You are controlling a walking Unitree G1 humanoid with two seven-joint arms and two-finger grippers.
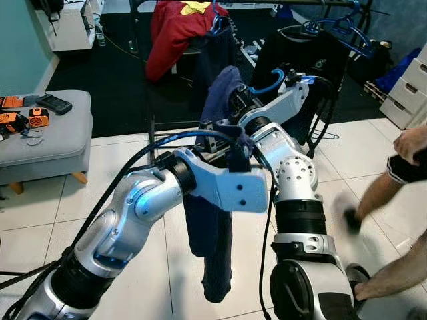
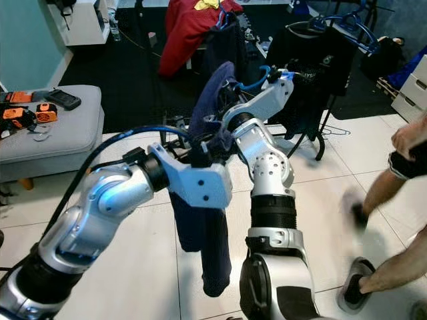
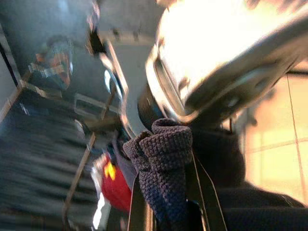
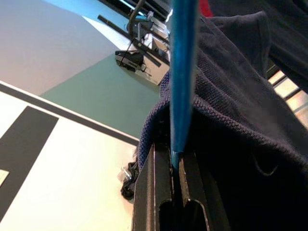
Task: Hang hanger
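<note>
A blue hanger (image 1: 270,85) carries a dark navy knit garment (image 1: 210,227) that hangs down in front of me between my arms. My right gripper (image 4: 174,163) is shut on the hanger (image 4: 183,72), with the navy garment (image 4: 231,125) draped against it. My left gripper (image 3: 166,211) is shut on a fold of the garment (image 3: 166,159), just below and to the left of the right gripper (image 1: 243,100). Most of the hanger is hidden under the fabric; its blue hook curves up near my right wrist.
A clothes rack stands ahead with a black shirt (image 1: 307,53), blue hangers (image 1: 343,30) and a red garment (image 1: 177,30). A grey ottoman (image 1: 53,133) with orange tools is at left. A person's legs (image 1: 387,187) are at right, near white drawers (image 1: 410,90).
</note>
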